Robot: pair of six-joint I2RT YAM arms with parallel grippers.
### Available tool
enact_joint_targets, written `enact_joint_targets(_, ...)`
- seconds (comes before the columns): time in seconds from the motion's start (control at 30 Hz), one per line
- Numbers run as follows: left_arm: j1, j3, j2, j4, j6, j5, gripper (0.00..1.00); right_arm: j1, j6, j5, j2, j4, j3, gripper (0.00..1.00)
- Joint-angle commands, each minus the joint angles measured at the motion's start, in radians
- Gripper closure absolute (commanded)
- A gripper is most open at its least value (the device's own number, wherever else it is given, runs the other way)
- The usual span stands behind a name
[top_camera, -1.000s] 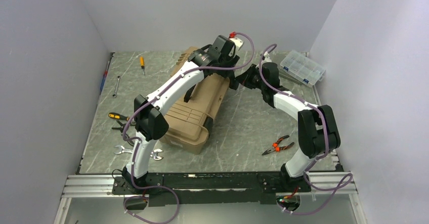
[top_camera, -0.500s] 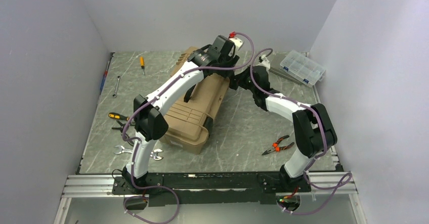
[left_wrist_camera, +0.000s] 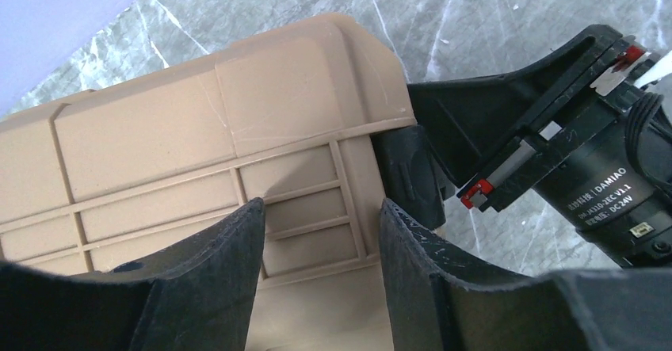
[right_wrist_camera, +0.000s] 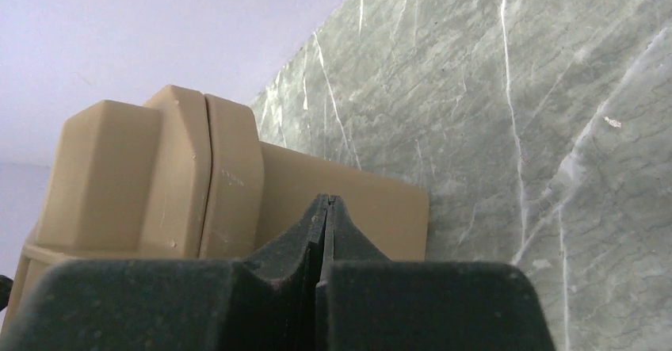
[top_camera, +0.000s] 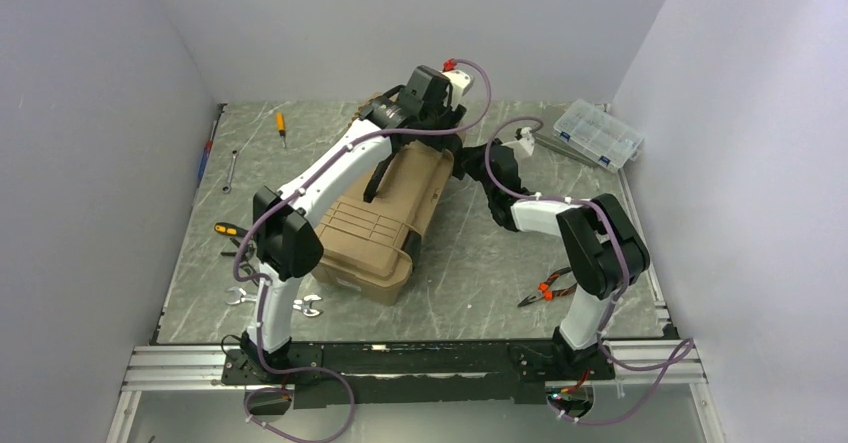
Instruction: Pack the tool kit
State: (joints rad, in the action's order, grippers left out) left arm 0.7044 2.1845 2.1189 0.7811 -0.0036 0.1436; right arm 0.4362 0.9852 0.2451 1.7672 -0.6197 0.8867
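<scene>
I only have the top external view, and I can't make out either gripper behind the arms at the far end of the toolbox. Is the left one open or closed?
Observer: Open. In the left wrist view the left gripper is spread and holds nothing. The ribbed side of the tan toolbox shows through the gap.
Operator: And the right one?
Observer: Shut. In the right wrist view the right gripper is closed tip to tip with nothing between, aimed at the toolbox's long side wall. I cannot tell whether it touches the wall.
</scene>
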Motion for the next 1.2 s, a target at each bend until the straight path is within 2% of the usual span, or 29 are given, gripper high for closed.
enact_joint_targets(0.0,-0.036,-0.142,0.144,0.139,-0.070,-0.190,0.42,0.136,0.071,-0.143,0.079,0.059,-0.062,1.00)
enact_joint_targets(0.43,-0.051,-0.170,0.143,0.145,-0.073,-0.228,0.45,0.175,0.116,-0.164,0.106,-0.080,-0.089,1.00)
enact_joint_targets(0.53,-0.051,-0.170,0.131,0.140,-0.069,-0.224,0.45,0.172,0.112,-0.136,0.070,-0.045,-0.105,1.00)
enact_joint_targets(0.7,-0.051,-0.105,0.119,0.168,-0.060,-0.196,0.42,0.133,0.058,-0.075,-0.090,0.070,-0.150,1.00)
enact_joint_targets(0.8,-0.049,-0.054,0.106,0.185,-0.056,-0.195,0.35,0.108,0.001,-0.056,-0.194,0.139,-0.172,1.00)
enact_joint_targets(0.93,-0.040,0.028,0.057,0.177,-0.038,-0.181,0.17,0.090,-0.102,-0.028,-0.338,0.238,-0.187,1.00)
enact_joint_targets(1.07,-0.032,0.063,-0.037,0.138,-0.034,-0.167,0.06,0.074,-0.222,-0.037,-0.489,0.312,-0.190,1.00)
enact_joint_targets(1.17,-0.028,0.015,-0.161,0.089,-0.034,-0.146,0.01,0.068,-0.322,-0.062,-0.588,0.393,-0.170,0.80)
